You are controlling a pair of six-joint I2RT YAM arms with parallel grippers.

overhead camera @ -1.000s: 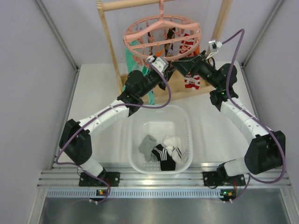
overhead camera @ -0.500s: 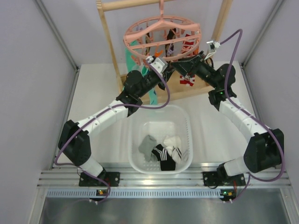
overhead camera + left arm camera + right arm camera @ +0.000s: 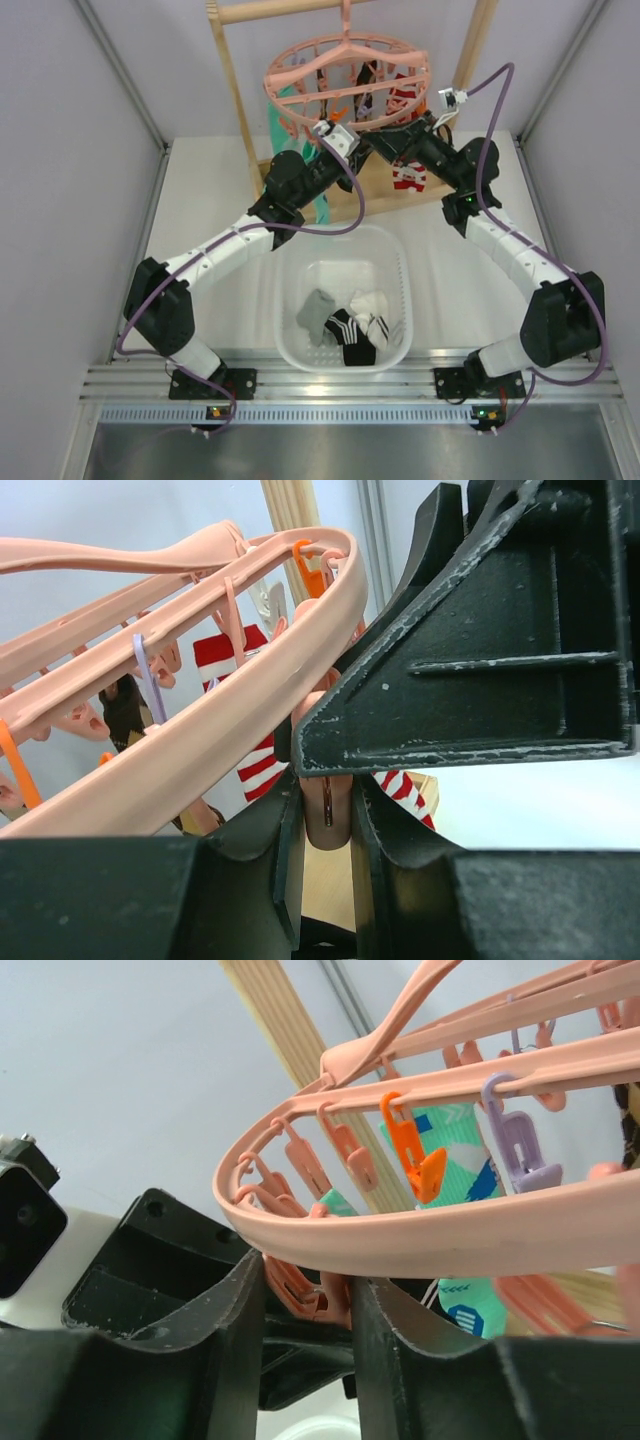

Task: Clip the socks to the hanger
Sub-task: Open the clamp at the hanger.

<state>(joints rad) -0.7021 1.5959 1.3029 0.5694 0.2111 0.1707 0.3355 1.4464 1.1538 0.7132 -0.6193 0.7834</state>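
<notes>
Pale grey walls [image 3: 70, 150] on three sides; white matt table [image 3: 205, 195] below; ribbed aluminium rail [image 3: 350, 380] along the near edge. A light wooden frame rack [image 3: 231, 90] is stood at the back. The hanger [image 3: 345, 48] is hung from it: round, smooth pink plastic, two concentric rings joined by spokes, small pegs dangling; most are pink, with a few orange pegs [image 3: 418, 1155] and one lilac peg [image 3: 520, 1145] noted. A teal patterned sock [image 3: 462, 1140] and a red-and-white striped sock [image 3: 262, 765] are seen hanging beneath the rings.

A white slotted plastic basket [image 3: 340, 229] is set on the table between the arms; the socks [image 3: 345, 325] are lain loose inside, soft knit: one grey, one white, one black with white stripes.

The left gripper [image 3: 327, 825], black moulded plastic, is held up at the hanger's near rim; its fingers are nearly closed and pressed on a pink clip peg [image 3: 326, 805] between them. The right gripper [image 3: 305, 1310] is set opposite at the same rim, fingers narrowly parted with a bunch of pink pegs between; whether these are pinched cannot be told.
</notes>
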